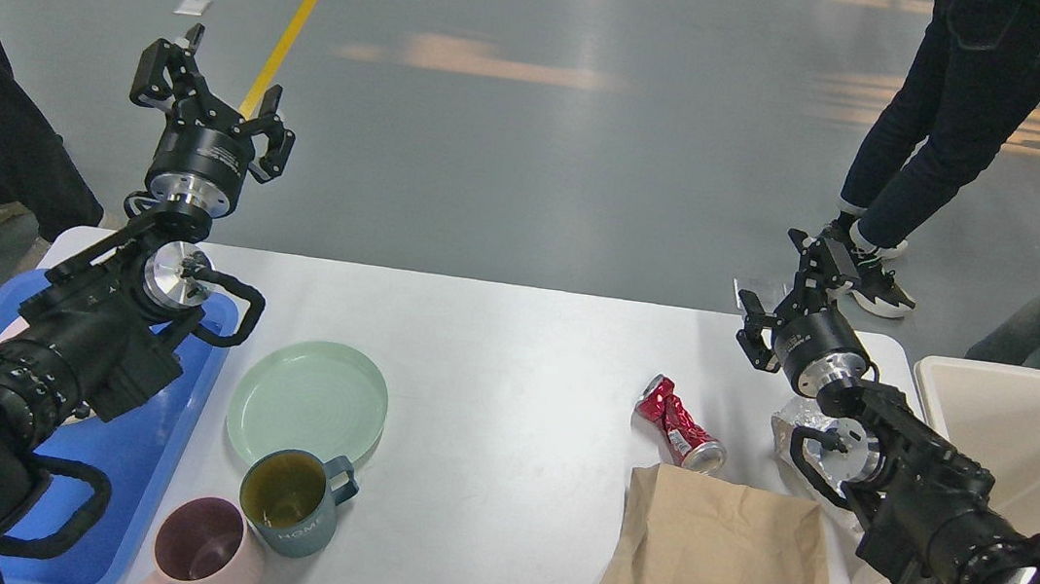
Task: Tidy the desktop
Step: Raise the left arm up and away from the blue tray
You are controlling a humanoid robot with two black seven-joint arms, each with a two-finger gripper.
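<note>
The desktop [511, 369] fills the lower middle of the frame: white, matte, smooth, with rounded far corners. On it lie a green plate [309, 402], two mugs, a crushed red can [679, 425] and a brown paper bag [716, 569]. The left gripper [211, 85], upper left, and the right gripper [790, 284], at right, both stand with jaws spread, empty.

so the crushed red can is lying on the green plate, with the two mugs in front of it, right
Not quite. In the head view the crushed red can lies on the bare desktop, just beyond the brown paper bag, far from the green plate. The plate is empty. The two mugs do stand in front of the plate.
</note>
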